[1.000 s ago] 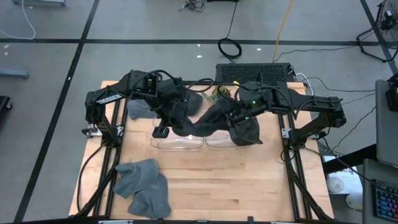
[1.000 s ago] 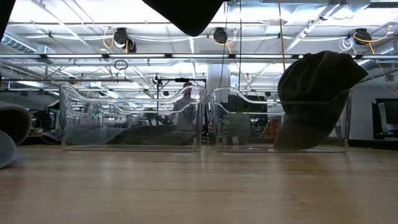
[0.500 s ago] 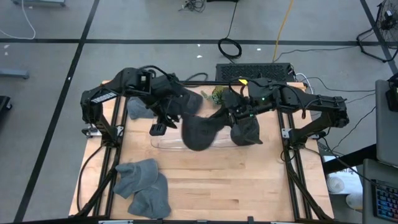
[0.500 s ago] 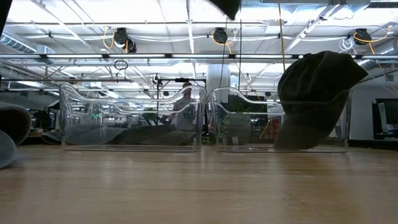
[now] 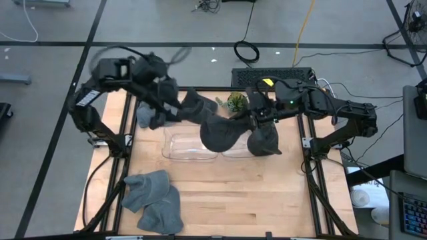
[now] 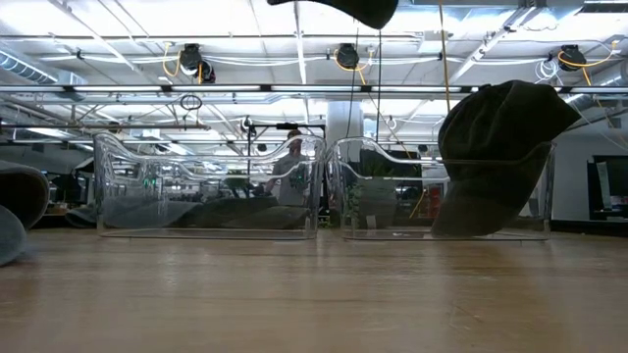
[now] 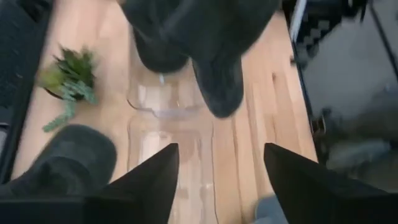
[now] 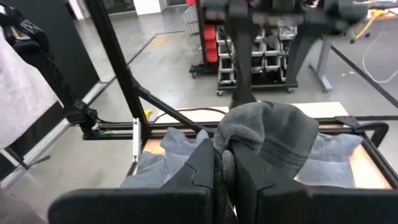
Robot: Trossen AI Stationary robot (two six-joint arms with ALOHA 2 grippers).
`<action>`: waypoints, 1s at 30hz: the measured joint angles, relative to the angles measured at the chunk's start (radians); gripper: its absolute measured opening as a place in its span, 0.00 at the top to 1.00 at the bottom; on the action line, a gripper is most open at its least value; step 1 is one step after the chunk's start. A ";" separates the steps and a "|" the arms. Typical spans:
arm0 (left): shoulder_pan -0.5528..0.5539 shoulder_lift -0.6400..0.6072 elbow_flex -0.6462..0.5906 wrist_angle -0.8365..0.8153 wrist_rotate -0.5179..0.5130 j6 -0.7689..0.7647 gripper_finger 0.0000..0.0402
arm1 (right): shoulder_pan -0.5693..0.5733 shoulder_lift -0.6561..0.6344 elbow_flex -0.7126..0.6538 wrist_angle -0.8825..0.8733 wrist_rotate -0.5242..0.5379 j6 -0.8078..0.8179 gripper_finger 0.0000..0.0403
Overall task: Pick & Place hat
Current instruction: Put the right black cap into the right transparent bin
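Note:
My right gripper (image 5: 249,121) is shut on a dark grey hat (image 5: 219,134), which hangs over the two clear bins (image 5: 190,148). Only the hat's underside (image 6: 345,8) shows at the top of the low view. My left gripper (image 7: 221,167) stands open with nothing between its fingers, drawn back over the table's far left (image 5: 175,109). A second dark hat (image 6: 498,147) leans in the right bin, its top sticking out above the rim. Another dark hat (image 7: 65,158) lies on the table near the left gripper. My right gripper pinches the hat's bunched edge (image 8: 231,138) between its two shut fingers. The fingers come from the table's right side, roughly level. The rest of the hat (image 5: 215,137) sags away toward the table's left, lifted clear of the bins.
A small green plant (image 5: 236,101) stands at the far edge behind the bins. A pile of lighter grey hats (image 5: 153,200) lies at the near left, and one more grey hat (image 5: 147,117) at the far left. Bare wood (image 5: 253,193) lies in front of the bins.
My left gripper has opened, let go of the hat and swung back up toward the table's far left corner. The hat, which was stretched between both grippers, now hangs from my right gripper alone and has bunched up over the bins.

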 joint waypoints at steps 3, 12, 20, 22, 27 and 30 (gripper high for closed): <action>0.022 -0.030 0.001 0.049 -0.001 -0.043 0.31 | -0.002 0.002 0.000 -0.002 0.013 0.003 0.96; 0.041 -0.080 0.001 0.121 -0.093 -0.111 0.21 | 0.013 0.001 0.000 -0.001 0.274 0.051 0.96; 0.041 -0.081 0.001 0.121 -0.139 -0.134 0.20 | 0.020 0.001 0.000 -0.010 0.470 0.134 0.96; 0.041 -0.081 0.001 0.121 -0.140 -0.134 0.22 | 0.021 0.001 0.000 -0.025 0.528 0.156 0.96; 0.041 -0.081 0.001 0.121 -0.193 -0.137 0.26 | 0.021 0.001 0.000 -0.093 0.642 0.260 0.96; 0.041 -0.081 0.001 0.124 -0.213 -0.136 0.28 | 0.021 0.001 0.000 -0.146 0.690 0.339 0.96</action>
